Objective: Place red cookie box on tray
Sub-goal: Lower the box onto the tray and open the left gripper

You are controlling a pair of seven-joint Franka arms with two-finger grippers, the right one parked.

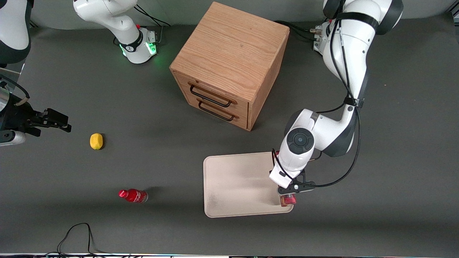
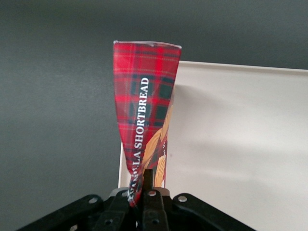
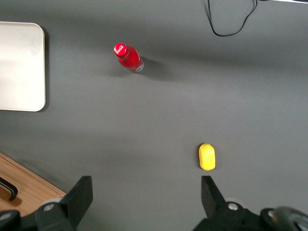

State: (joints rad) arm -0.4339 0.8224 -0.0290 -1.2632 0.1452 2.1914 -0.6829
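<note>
The gripper (image 1: 288, 196) hangs over the tray's (image 1: 236, 186) edge at the working arm's end, close to the corner nearest the front camera. Its jaws are pinched tight on the box (image 2: 144, 110), squeezing the cardboard so that it is narrow at the fingers (image 2: 150, 208) and flares wider toward its free end. From the front, only a small red end of the box (image 1: 288, 200) shows below the wrist, right at the tray rim; the arm hides the rest.

The wrist camera shows much more: red tartan print, white lettering reading SHORTBREAD down one face, a tan biscuit picture lower down. There the box lies along the tray's (image 2: 240, 144) edge, part over cream, part over dark table (image 2: 53, 120). Whether it touches the tray, I cannot tell.

The parked arm's camera misses the box, yet shows a tray corner (image 3: 21, 67), a red bottle (image 3: 128, 57) and a yellow fruit (image 3: 207, 157). Only the front view has the whole wooden drawer cabinet (image 1: 229, 64).
</note>
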